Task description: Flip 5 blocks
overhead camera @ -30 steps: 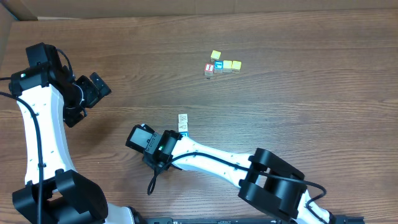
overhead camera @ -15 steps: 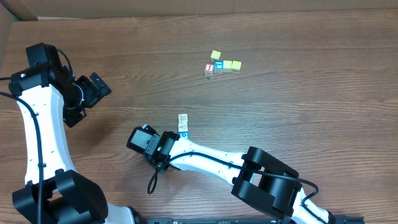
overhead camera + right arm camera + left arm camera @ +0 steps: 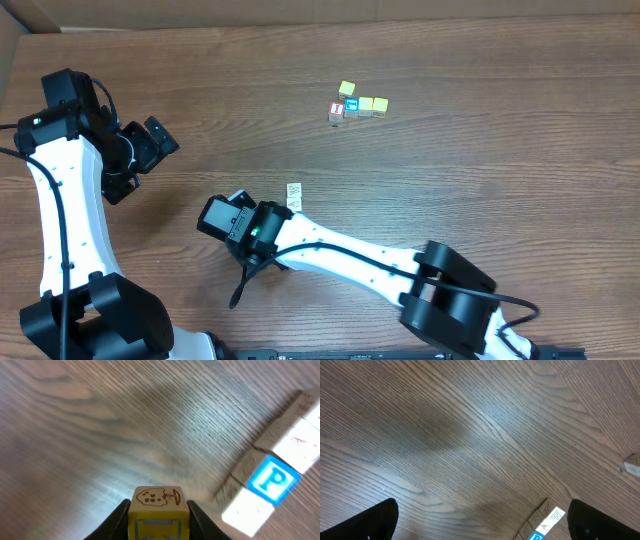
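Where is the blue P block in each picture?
Right wrist: blue P block at the right side.
Left wrist: bottom edge, right of centre.
Overhead: cannot make it out; its row ends at the right arm.
Shared landmark: the cream blocks in its row.

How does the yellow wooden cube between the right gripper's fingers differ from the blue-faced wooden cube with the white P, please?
The yellow wooden cube shows a brown drawing; the blue-faced P cube shows a white letter. The yellow wooden cube sits between the fingers of the right gripper; the blue-faced P cube lies free on the table, flanked by pale cubes. Both are small wooden cubes.
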`<move>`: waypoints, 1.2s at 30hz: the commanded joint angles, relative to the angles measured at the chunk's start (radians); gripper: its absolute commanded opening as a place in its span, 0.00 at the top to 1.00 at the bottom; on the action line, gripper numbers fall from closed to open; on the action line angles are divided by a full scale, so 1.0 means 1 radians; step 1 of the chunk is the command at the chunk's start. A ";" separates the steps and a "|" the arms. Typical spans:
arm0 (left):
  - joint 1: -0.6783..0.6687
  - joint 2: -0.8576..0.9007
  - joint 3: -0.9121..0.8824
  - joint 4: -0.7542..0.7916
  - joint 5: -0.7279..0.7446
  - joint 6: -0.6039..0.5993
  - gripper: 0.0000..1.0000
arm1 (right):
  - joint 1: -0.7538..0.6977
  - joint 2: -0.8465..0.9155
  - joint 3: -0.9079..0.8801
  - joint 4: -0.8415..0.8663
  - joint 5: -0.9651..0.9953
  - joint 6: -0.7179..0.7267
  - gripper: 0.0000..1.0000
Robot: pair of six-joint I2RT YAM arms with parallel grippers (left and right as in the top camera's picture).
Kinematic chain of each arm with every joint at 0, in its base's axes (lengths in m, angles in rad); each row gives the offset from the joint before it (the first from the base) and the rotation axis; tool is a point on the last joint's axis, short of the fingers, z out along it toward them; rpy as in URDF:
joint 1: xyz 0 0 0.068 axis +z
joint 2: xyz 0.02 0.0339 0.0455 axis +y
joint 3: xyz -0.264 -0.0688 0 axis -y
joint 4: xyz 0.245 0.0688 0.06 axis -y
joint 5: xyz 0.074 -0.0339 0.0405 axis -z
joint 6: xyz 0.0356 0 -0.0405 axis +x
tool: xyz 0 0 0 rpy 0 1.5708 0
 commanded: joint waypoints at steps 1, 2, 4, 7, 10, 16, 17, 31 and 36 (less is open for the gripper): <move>-0.005 0.001 -0.009 0.001 0.001 -0.003 0.00 | -0.004 -0.068 0.030 -0.040 -0.025 0.141 0.72; -0.005 0.001 -0.009 0.002 0.001 -0.003 0.00 | -0.008 -0.068 0.027 -0.060 -0.026 0.178 0.72; -0.005 0.001 -0.009 0.001 0.001 -0.003 0.00 | -0.019 -0.068 0.012 -0.100 -0.026 0.268 0.75; -0.005 0.001 -0.009 0.001 0.001 -0.003 0.01 | -0.032 -0.068 -0.025 -0.134 -0.026 0.349 0.74; -0.005 0.001 -0.009 0.001 0.001 -0.003 0.00 | -0.036 -0.068 -0.082 -0.125 -0.026 0.386 0.69; -0.005 0.001 -0.009 0.001 0.001 -0.003 0.00 | -0.036 -0.068 -0.196 -0.042 -0.026 0.417 0.71; -0.005 0.001 -0.009 0.001 0.001 -0.003 0.00 | -0.036 -0.068 -0.208 -0.029 -0.026 0.416 0.73; -0.005 0.001 -0.009 0.001 0.001 -0.003 0.00 | -0.036 -0.067 -0.257 0.039 0.017 0.416 0.69; -0.005 0.001 -0.009 0.001 0.001 -0.003 0.00 | -0.036 -0.067 -0.288 0.071 0.016 0.416 0.67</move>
